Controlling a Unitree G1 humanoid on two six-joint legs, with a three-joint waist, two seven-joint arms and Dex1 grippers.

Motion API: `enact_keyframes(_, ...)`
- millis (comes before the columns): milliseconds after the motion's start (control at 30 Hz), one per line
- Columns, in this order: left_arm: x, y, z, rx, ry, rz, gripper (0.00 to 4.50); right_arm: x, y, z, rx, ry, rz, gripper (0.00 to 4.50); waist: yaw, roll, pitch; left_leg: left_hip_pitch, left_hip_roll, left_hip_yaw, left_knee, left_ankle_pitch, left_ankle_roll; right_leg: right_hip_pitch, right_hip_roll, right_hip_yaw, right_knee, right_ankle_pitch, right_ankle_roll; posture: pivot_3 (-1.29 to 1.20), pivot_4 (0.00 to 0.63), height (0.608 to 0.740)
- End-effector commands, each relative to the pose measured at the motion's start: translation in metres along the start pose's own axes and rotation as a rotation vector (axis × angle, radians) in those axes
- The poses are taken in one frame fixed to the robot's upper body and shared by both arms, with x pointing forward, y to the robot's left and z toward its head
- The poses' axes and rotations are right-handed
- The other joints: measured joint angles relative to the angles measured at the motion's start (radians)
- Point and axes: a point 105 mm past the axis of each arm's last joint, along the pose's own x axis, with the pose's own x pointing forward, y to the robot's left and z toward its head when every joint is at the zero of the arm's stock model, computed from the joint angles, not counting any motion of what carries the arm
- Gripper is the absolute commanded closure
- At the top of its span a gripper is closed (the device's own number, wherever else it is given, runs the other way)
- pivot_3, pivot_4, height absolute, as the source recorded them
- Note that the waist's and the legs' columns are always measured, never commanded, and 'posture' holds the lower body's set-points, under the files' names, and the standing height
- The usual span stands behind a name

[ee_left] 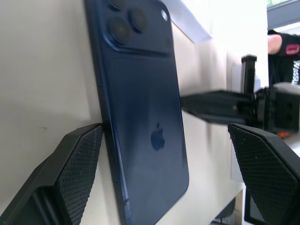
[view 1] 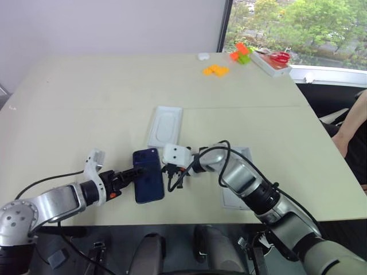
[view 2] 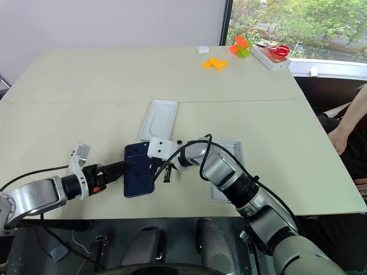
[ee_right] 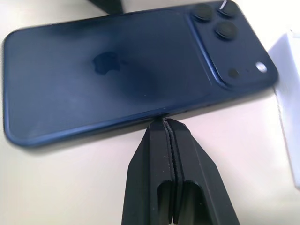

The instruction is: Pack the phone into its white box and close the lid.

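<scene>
One broad pale-beige desk (view 1: 86, 97) carries everything.

One white rectangular tray-shaped piece with an oval hollow (view 1: 165, 126) lies at 12 o'clock from the phone, just beyond it. One white box part with a raised rim (view 1: 245, 153) sits at 3 o'clock, mostly hidden under my right forearm; I cannot tell if it is the tray or the lid.

One slim dark navy-blue glossy phone (view 1: 148, 175) lies flat, back up, near the desk's front edge. Long axis runs 12 to 6, camera cluster at the 12 end.

Left gripper (view 1: 136, 171), black textured fingers (ee_left: 75, 164) spread wide, comes in from 9 o'clock. One finger rests against the phone's near long edge, the other hangs over its far side. Nothing gripped yet.

Right gripper (ee_right: 165, 123), fingers pressed shut on nothing, tips touching the opposite long edge from 3 o'clock.

Judgement: the phone sits pinched between both arms across its short axis. The left is placed to take it.

Far off at 1 o'clock: small orange and green blocks (view 1: 217, 70), count unclear.
</scene>
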Motion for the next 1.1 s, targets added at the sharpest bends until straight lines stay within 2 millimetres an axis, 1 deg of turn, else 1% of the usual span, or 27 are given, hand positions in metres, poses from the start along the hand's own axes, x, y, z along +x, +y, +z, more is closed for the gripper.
enact_keyframes(33, 0.009, -0.028, -0.023, -0.013, 0.095, -0.168, 0.00, 0.011, 0.012, 0.015, -0.040, -0.040, 0.053, 4.46, 0.000, 0.000, 0.000, 0.000, 0.000, 0.000, 0.000, 0.000, 0.000, 0.000, 0.000, 0.000, 0.000, 0.000, 0.000, 0.00, 0.150, 0.732)
enact_keyframes(167, 0.012, -0.029, -0.026, -0.018, 0.094, -0.168, 0.00, 0.011, 0.012, 0.015, -0.055, -0.033, 0.055, 4.46, 0.000, 0.000, 0.000, 0.000, 0.000, 0.000, 0.000, 0.000, 0.000, 0.000, 0.000, 0.000, 0.000, 0.000, 0.000, 0.00, 0.150, 0.732)
enact_keyframes(300, 0.010, -0.021, -0.025, -0.040, 0.077, -0.129, 0.00, 0.010, 0.012, 0.014, -0.066, -0.029, 0.051, 4.46, -0.001, 0.000, 0.000, 0.000, 0.000, 0.000, 0.000, 0.000, 0.000, 0.000, 0.000, 0.000, 0.000, 0.000, 0.000, 0.00, 0.150, 0.732)
enact_keyframes(533, -0.006, -0.006, -0.019, -0.072, 0.017, -0.077, 0.00, 0.002, 0.004, 0.011, -0.091, -0.023, 0.032, 4.46, -0.005, 0.000, 0.000, 0.000, 0.000, 0.000, -0.001, 0.000, 0.000, -0.001, 0.000, 0.000, -0.001, -0.001, 0.001, 0.00, 0.150, 0.732)
enact_keyframes(700, -0.008, 0.002, -0.020, -0.067, 0.027, -0.009, 0.00, 0.003, 0.004, 0.010, -0.102, -0.023, 0.045, 4.46, -0.006, 0.000, 0.000, -0.001, 0.001, 0.000, -0.001, 0.000, 0.000, -0.002, 0.001, 0.000, -0.001, -0.001, 0.001, 0.00, 0.150, 0.732)
enact_keyframes(900, -0.004, 0.014, -0.010, -0.101, -0.033, 0.101, 0.00, 0.006, 0.009, 0.011, -0.112, -0.027, 0.072, 4.46, -0.006, 0.001, 0.000, 0.000, 0.002, -0.001, -0.001, 0.000, 0.000, -0.001, 0.002, 0.000, -0.001, -0.001, 0.001, 0.00, 0.150, 0.732)
enact_keyframes(1100, -0.007, 0.019, -0.004, -0.108, -0.074, 0.156, 0.00, 0.007, 0.008, 0.011, -0.113, -0.026, 0.071, 4.46, -0.006, 0.001, 0.000, 0.002, 0.003, 0.000, -0.002, 0.000, 0.000, 0.000, 0.003, 0.000, -0.001, -0.001, 0.001, 0.00, 0.150, 0.732)
